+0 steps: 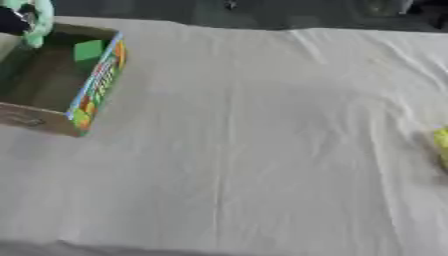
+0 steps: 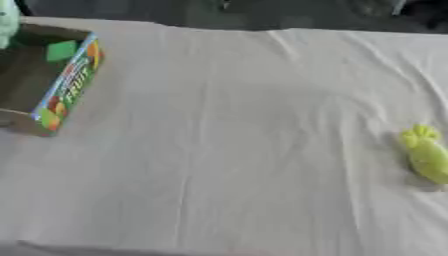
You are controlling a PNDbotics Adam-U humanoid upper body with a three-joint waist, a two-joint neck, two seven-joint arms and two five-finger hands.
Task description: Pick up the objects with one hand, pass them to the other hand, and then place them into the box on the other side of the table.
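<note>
Left robot hand [image 1: 19, 21]: dark, at the top-left corner above the far wall of the box; it appears curled round a pale green thing [image 1: 40, 20], though the fingers themselves are hard to make out.
Box [image 1: 94, 85]: an open cardboard carton with a colourful printed side, on the left part of the table; a green block [image 1: 87, 51] lies inside against the printed wall.
Table [image 2: 245, 140]: covered in a creased white cloth, bare across the middle.
Yellow-green object [image 2: 426, 152]: lies on the cloth near the right edge, well apart from the box, untouched.
Right robot hand: shows in neither view, so its fingers cannot be judged.
Step in hand: by my reading, the placing step, with the pale green thing held above the box.
Next move: probably letting it go into the box, then the right side reaching for the yellow-green object and passing it leftward.
</note>
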